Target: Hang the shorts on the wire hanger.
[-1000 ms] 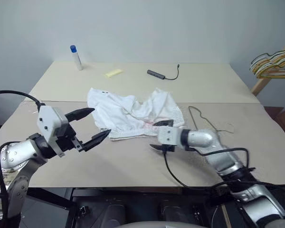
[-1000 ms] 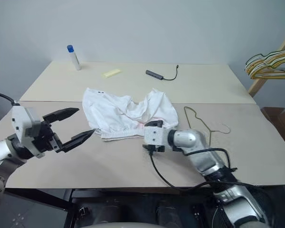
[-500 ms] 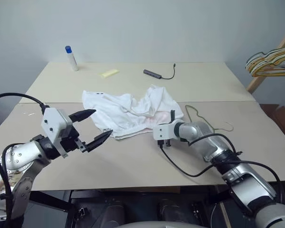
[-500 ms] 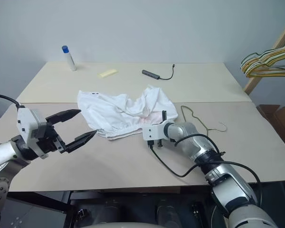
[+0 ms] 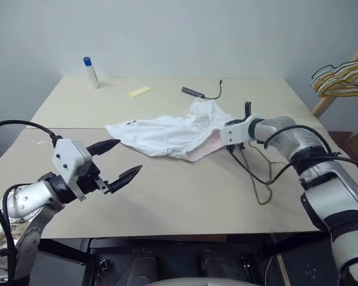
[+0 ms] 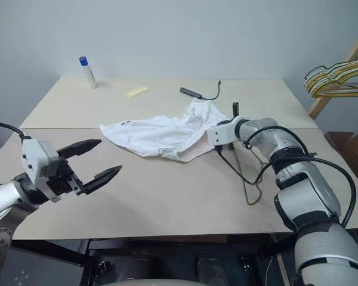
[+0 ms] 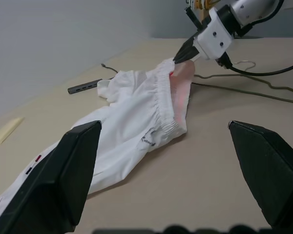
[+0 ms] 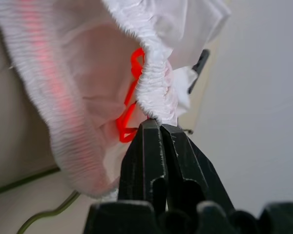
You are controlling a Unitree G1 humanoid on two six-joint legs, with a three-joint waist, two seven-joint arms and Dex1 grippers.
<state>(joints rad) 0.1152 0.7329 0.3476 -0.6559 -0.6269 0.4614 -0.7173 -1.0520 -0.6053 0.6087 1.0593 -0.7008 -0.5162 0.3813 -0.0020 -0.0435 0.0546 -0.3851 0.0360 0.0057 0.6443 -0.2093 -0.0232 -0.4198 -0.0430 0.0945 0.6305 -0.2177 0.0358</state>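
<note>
Beige desk (image 5: 167, 208) w/ a seam across the middle, plain grey wall behind. Vs 1 s ago: right tool (image 5: 227, 130) sat at the near hem of the shorts (image 5: 167, 134), fabric bunched in a heap; now it's gone further back and to the right, fingers pinched together on the gathered waistband, which the right wrist view shows clamped between the tips. Shorts now pulled out long and flatter, right end lifted off the desk at the tool, left end lying flat near desk centre. Pink inner fabric shows at the lifted end. Wire hanger (image 5: 259, 179) lies on the desk at right, under and beside the right arm, just right of the shorts; a black cable from the arm crosses it, so contact w/ shorts can't be told. Left tool (image 5: 120, 159) same spot as before, fingers wide apart, hovering over the near left desk, holding nothing, well apart from the shorts.

No containers. Far edge: white tube w/ blue cap (image 5: 90, 71), yellow slip (image 5: 141, 91), dark adapter w/ cord (image 5: 194, 91). Bunch of coloured hangers (image 5: 340, 80) off the desk at far right. Near half of the desk between the two arms is open.
</note>
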